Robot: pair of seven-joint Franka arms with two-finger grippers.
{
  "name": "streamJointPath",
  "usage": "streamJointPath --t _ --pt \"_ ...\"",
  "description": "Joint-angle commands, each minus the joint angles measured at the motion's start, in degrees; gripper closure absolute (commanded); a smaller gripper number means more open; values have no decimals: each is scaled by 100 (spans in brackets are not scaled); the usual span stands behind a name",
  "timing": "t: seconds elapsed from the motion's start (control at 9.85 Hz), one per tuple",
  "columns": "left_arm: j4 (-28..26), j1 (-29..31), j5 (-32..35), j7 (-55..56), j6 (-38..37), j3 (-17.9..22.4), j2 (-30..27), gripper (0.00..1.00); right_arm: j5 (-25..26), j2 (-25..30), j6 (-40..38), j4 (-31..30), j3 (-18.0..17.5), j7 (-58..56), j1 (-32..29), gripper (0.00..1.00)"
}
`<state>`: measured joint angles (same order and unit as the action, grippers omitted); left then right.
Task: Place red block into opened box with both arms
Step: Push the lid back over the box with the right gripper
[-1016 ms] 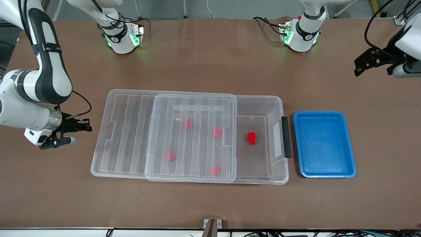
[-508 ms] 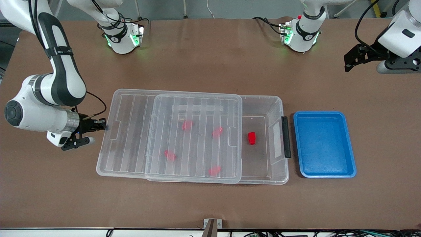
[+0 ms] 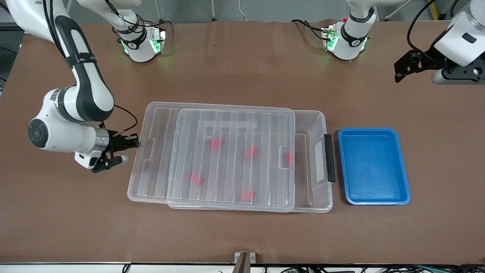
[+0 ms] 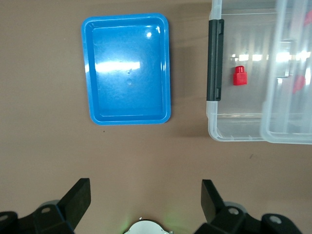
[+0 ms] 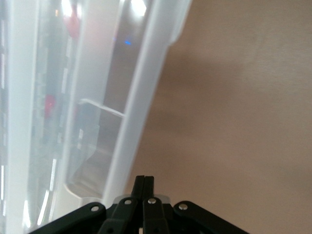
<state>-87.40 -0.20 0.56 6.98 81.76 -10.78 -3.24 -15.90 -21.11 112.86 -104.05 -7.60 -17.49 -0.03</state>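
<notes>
right gripper (image 3: 132,143) sits low at the short edge of the clear ribbed lid (image 3: 212,155), at the right arm's end of the box (image 3: 322,125). its fingers are pressed together, tips against the lid's rim, seen close up in the right wrist view (image 5: 144,187).

lid lies across most of the box, overhanging toward the right arm's end. a narrow strip of box is uncovered at the end with the black latch (image 3: 330,157).

five red blocks are in the box. four show blurred through the lid. the fifth red block (image 3: 289,158) lies at the lid's edge nearest the latch end, wholly under it in the front view. the left wrist view shows it on the box floor (image 4: 239,76).

blue tray (image 3: 373,165) lies just beside the latch end of the box, not touching it.

left gripper (image 3: 407,68) waits up over the bare table at the left arm's end, fingers (image 4: 78,197) spread wide, holding nothing.
</notes>
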Motion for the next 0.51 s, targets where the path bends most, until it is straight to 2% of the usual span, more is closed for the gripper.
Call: streamJointPath --t 0.0,0.41 --pt "-181 2 -65 14 6 -82 -18 0 -150 -148 34 139 -223 9 -15 100" --pt "-199 20 -65 23 24 -73 -18 0 -141 -288 393 200 -321 288 222 100"
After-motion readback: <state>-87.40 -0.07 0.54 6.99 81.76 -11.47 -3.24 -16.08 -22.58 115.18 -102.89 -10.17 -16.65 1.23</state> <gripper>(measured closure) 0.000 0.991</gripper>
